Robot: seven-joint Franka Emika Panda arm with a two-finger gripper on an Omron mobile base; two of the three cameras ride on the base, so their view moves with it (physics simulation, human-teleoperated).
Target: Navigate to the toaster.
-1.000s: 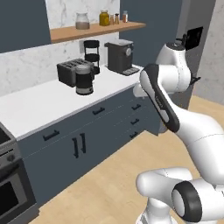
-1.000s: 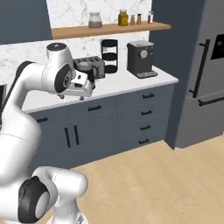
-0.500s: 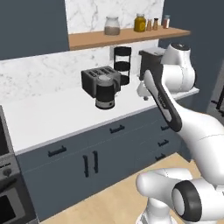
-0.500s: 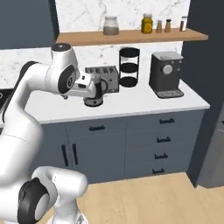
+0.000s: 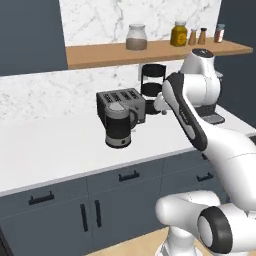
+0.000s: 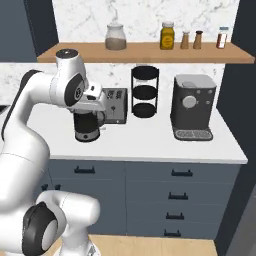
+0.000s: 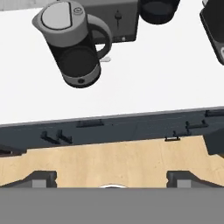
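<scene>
Left base view: the toaster [image 5: 121, 101] sits at the back of the white counter [image 5: 50, 150], against the marble wall, with the kettle [image 5: 119, 125] right in front of it and the black tiered rack [image 5: 151, 84] just beside it on the right. Right base view: toaster [image 6: 115, 104] is partly behind my arm, the coffee machine [image 6: 193, 106] well to its right. Hand view: the kettle [image 7: 72, 41] is big at upper left, the toaster's front face [image 7: 114, 19] behind it at the top edge.

My fingers [image 7: 43, 178] are wide apart and empty, tips low at both sides of the hand view.

I judge the drive nearly done. To finish well I should square the base to the counter so the toaster sits centred ahead, stop short of the drawer fronts [image 6: 175, 192], and keep my arm tucked so my elbow stays off the kettle and shelf [image 5: 150, 50].
</scene>
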